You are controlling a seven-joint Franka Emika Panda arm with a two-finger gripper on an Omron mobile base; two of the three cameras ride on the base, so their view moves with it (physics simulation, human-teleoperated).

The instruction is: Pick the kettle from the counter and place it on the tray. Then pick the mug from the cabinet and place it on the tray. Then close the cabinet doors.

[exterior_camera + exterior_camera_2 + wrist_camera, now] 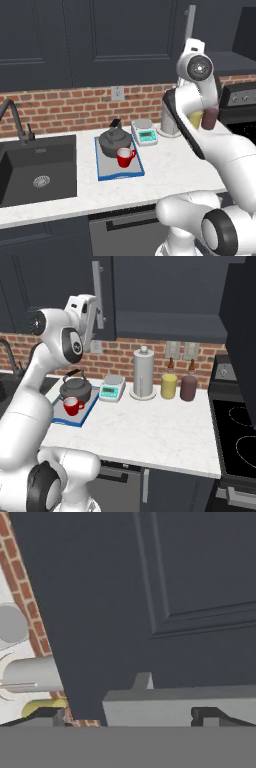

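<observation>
Two dark fingertips (45,714) of the gripper (130,714) are standing spread wide apart, gripping nothing, with the grey bar handle (180,704) of a cabinet door (125,602) lying across just in front of them. Seen from the right of the base, the hand (82,313) is hanging up high beside that same long handle (98,293), close to it, though contact cannot be made out. The navy door by the hand is looking shut, but the right-hand door is still open, so closing is probably what is left to do. Down on the white counter (165,165), the kettle (114,140) is already sitting on the blue-rimmed tray (107,172), and the red mug (125,157) is sitting on the tray too, just in front of the kettle, toward the near edge. To the right of the tray the small scale (145,134) is standing, then the paper-towel roll (143,373), then the yellow jar (169,386) and the maroon jar (188,387) against the brick wall; the dark sink (37,170) is lying to the left. As for handling, the open door is likely stiff and hinged, swinging on a fixed arc, so it should need a steady push rather than a pinch; the flat panel near the handle edge, far from the hinge, looks the best place to press, since the smooth bar could be slipping off the fingers.
</observation>
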